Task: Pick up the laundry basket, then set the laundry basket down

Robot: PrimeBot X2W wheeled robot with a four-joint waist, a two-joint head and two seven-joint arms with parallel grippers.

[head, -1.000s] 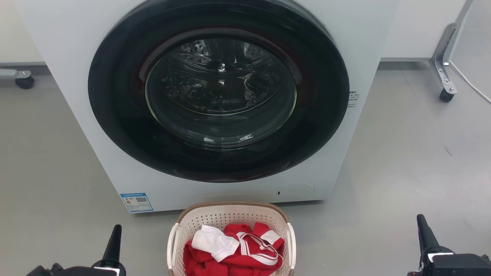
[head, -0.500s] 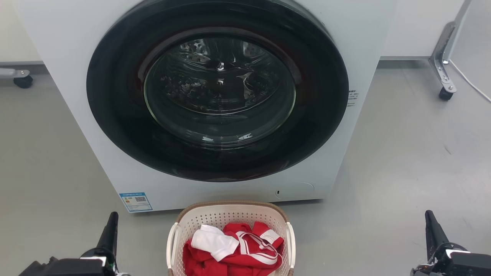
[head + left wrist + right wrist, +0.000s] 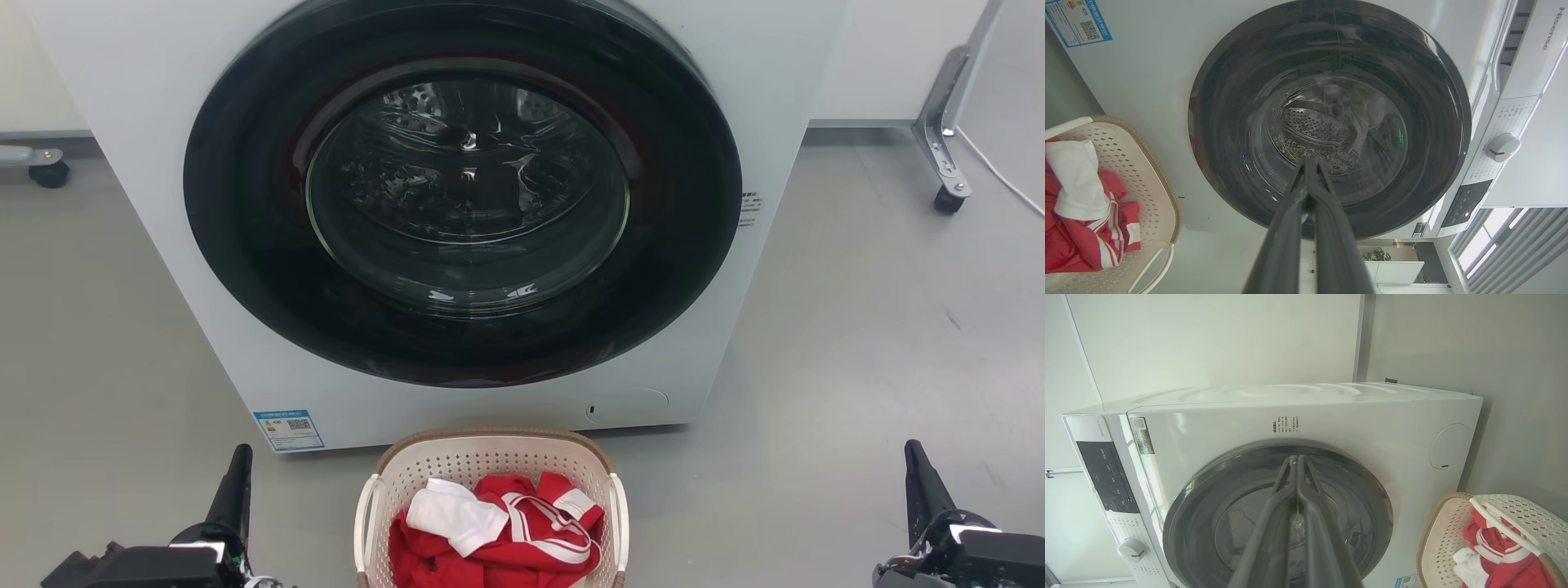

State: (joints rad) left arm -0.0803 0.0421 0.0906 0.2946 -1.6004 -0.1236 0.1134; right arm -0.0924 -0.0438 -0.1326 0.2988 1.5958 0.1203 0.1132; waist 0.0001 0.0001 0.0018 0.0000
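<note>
Head view: left gripper (image 3: 235, 486) and right gripper (image 3: 922, 486) sit low at either side. Two sets of jaws, both closed with tips pressed together in the wrist views, both empty and clear of the basket. One laundry basket (image 3: 490, 459) sits on the floor (image 3: 857, 327) between them, just in front of one washing machine (image 3: 147, 163), door (image 3: 465, 188) shut. Basket holds red clothing (image 3: 506, 559) with one white piece (image 3: 457, 516) on top.

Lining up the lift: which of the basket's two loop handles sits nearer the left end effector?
The white handle on the basket's left side, facing the left end effector; the other handle faces the right end effector.
</note>
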